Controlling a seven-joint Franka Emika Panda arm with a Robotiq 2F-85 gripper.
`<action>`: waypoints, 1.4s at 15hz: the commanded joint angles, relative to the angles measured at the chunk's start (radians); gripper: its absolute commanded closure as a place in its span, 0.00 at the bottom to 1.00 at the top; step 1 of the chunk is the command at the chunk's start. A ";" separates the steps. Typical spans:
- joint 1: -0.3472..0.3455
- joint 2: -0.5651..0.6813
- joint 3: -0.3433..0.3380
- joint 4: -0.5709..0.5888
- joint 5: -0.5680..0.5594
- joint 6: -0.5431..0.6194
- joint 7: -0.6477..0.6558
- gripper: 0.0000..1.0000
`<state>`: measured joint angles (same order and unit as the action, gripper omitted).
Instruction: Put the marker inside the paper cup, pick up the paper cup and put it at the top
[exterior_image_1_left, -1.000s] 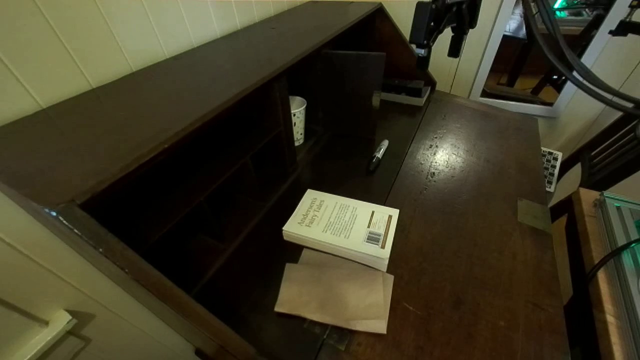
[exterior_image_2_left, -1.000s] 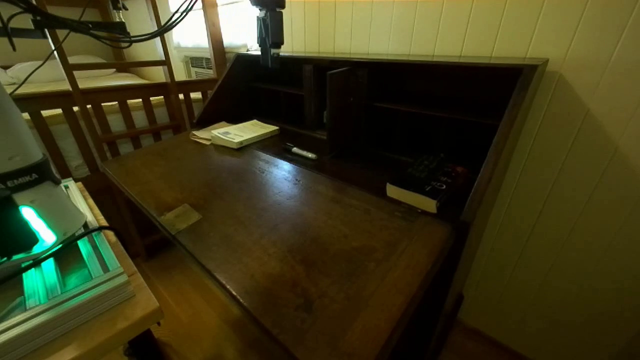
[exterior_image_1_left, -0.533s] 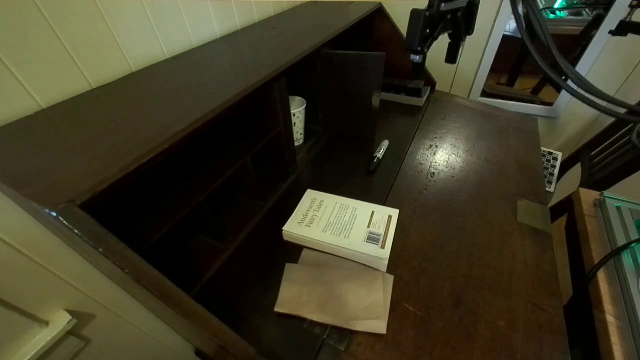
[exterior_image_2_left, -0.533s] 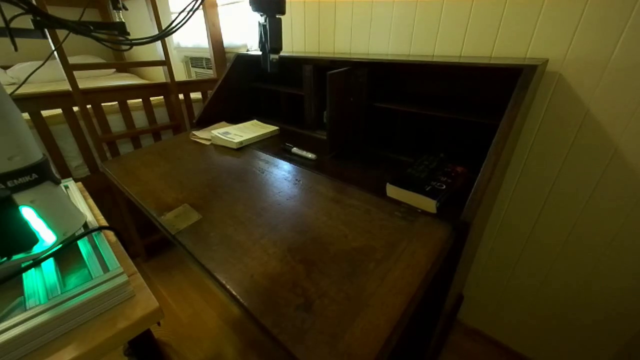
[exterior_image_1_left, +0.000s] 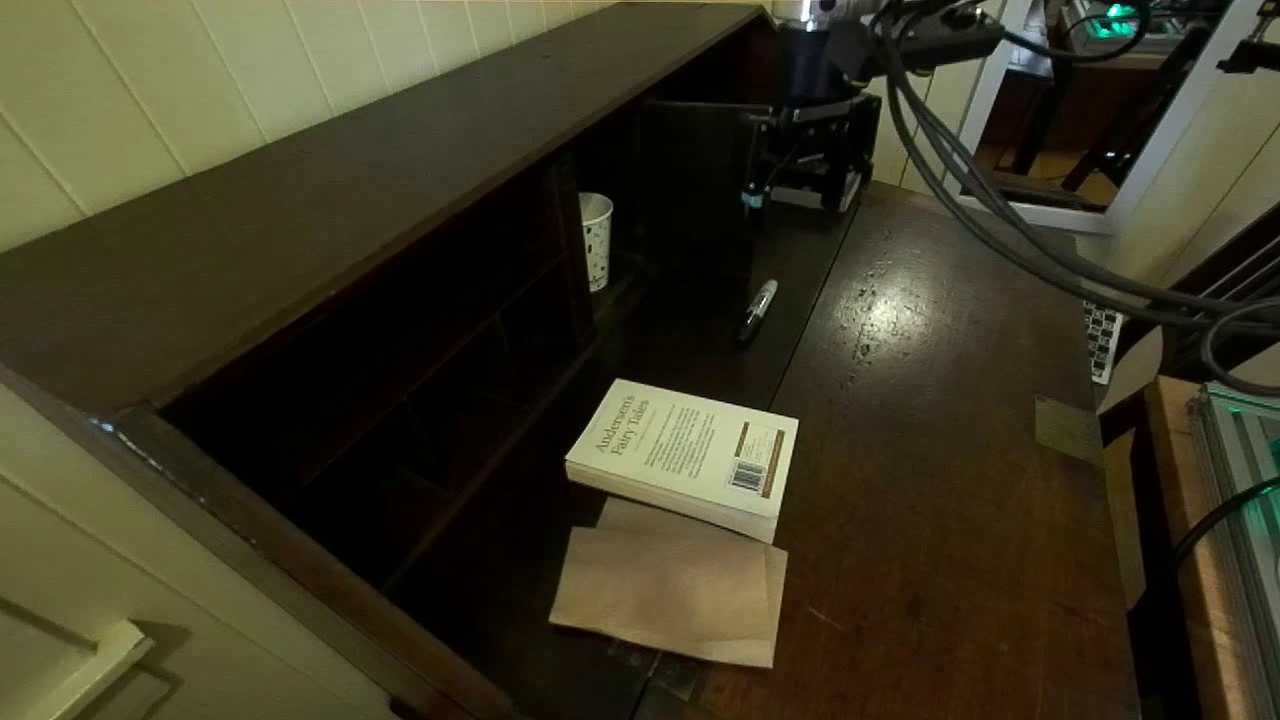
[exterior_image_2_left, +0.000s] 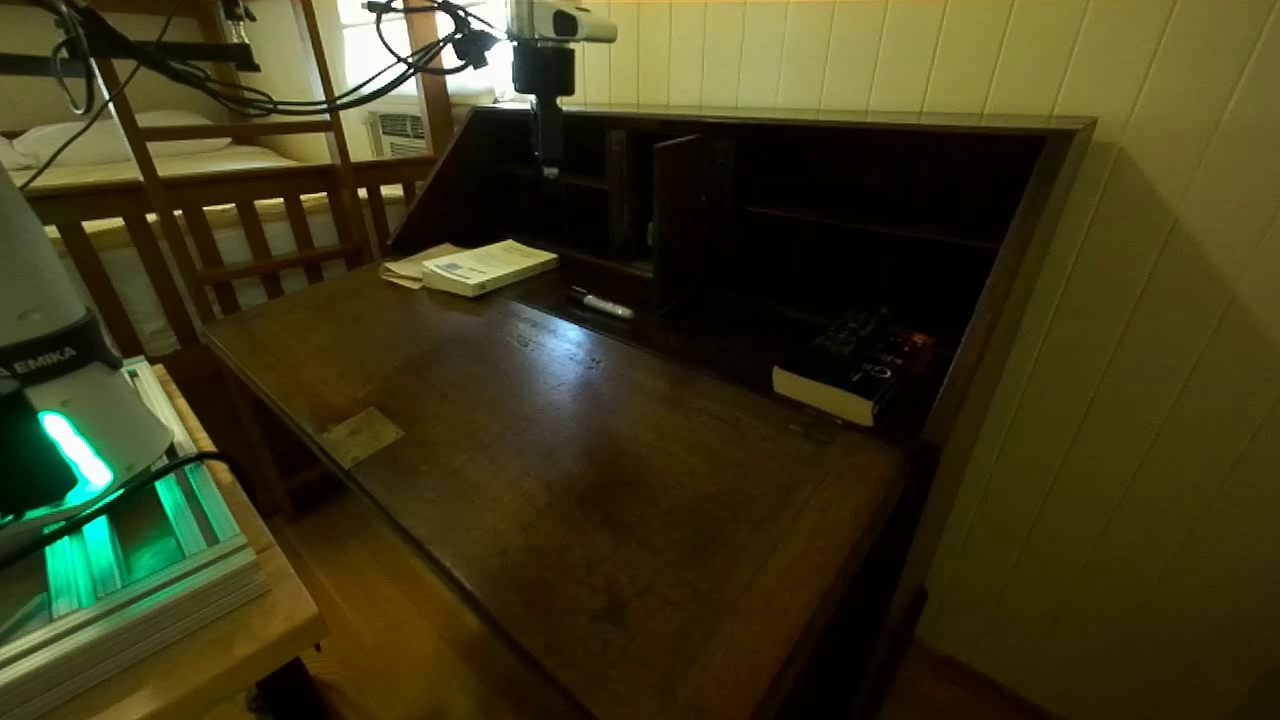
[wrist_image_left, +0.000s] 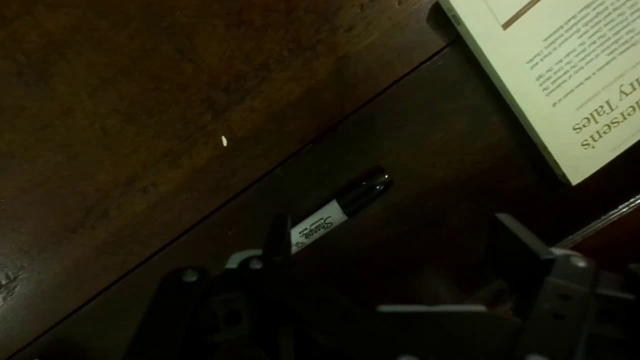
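"How does our gripper (wrist_image_left: 392, 227) stand?"

"Pointing down in both exterior views, and in the wrist view we hold its fingers (wrist_image_left: 517, 255) wide apart."

"And our wrist (exterior_image_2_left: 545, 22)?"

"We have it upright, above the gripper; our base (exterior_image_2_left: 120, 420) glows green in an exterior view."

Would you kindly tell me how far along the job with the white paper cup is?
Done: nothing yet; the black-capped pale-grey cylindrical marker lies on the dark wooden desk, outside the white speckled paper cup, which stands below the flat dark-brown wooden top board.
In hand: nothing held; the black two-fingered pincer hangs open, probably preparing to grasp.
Left: marker into cup, then cup onto board.
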<state>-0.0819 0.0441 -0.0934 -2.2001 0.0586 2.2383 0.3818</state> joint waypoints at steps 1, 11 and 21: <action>0.011 0.080 0.009 0.011 0.037 0.058 0.041 0.00; 0.005 0.199 -0.049 -0.006 0.021 0.219 0.112 0.00; -0.001 0.260 -0.030 -0.006 0.165 0.289 0.092 0.00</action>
<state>-0.0812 0.2792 -0.1457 -2.2042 0.1463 2.4967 0.4808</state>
